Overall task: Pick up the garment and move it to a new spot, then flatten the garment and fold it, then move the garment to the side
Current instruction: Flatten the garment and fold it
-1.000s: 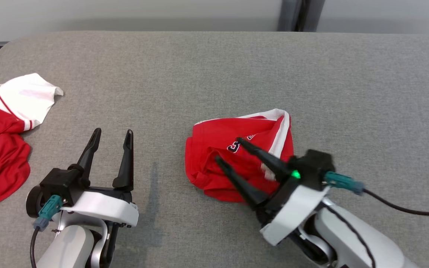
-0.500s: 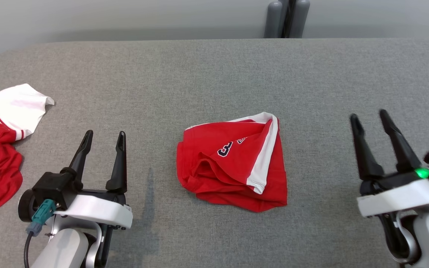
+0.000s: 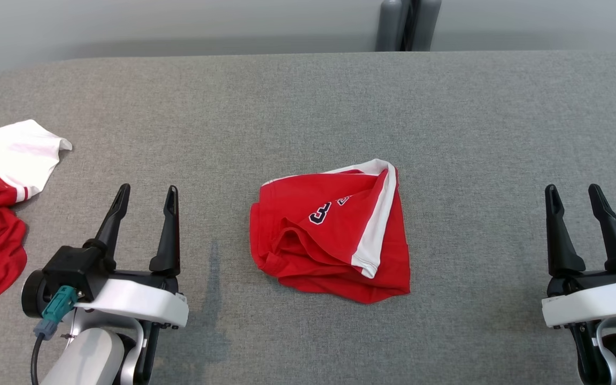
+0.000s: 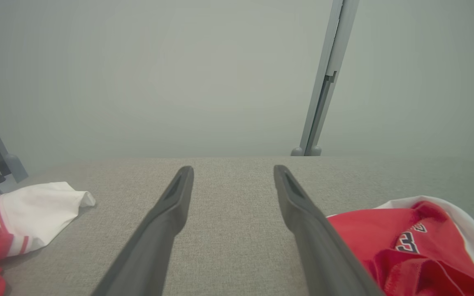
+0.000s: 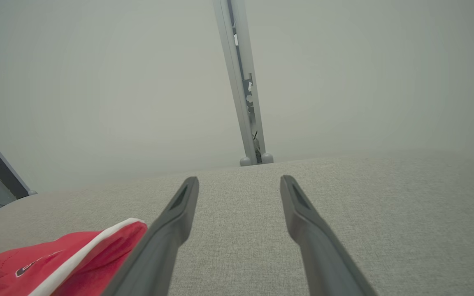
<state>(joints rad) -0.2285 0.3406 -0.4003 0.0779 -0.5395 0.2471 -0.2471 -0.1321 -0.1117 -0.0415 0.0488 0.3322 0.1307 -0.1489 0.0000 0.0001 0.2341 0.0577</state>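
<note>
At the centre of the grey table [image 3: 286, 107] you see the red garment [image 3: 335, 235], your left gripper [image 3: 147, 188] at nine o'clock and right gripper [image 3: 572, 187] at three, both spread wide and empty.

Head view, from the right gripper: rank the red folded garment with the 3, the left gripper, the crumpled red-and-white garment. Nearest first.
1. Red folded garment with white stripe, centre, nearest.
2. Left gripper, lower left, past that garment.
3. Crumpled red-and-white garment, far left edge.
</note>
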